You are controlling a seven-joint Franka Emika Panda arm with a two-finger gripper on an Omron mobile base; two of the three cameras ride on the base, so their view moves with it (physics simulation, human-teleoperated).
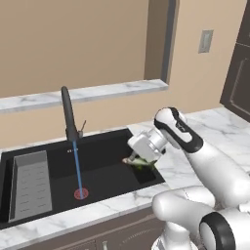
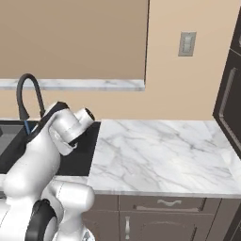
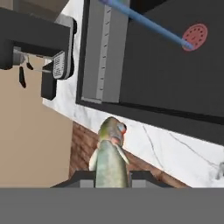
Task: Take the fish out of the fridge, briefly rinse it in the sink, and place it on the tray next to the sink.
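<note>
Gripper (image 1: 134, 160) pinching the fish (image 3: 110, 162) between its pads, hanging over the right end of the sink (image 1: 105, 166), above the basin floor. Fish head pointing away from the hand, greenish body clamped at the middle. Blue water stream (image 1: 77, 166) falling from the faucet (image 1: 69, 114) onto the red drain (image 1: 81, 194), well left of the fish. Grey ribbed rack (image 1: 30, 185) at the sink's left end. White marble countertop (image 2: 160, 155) stretching right of the basin
</note>
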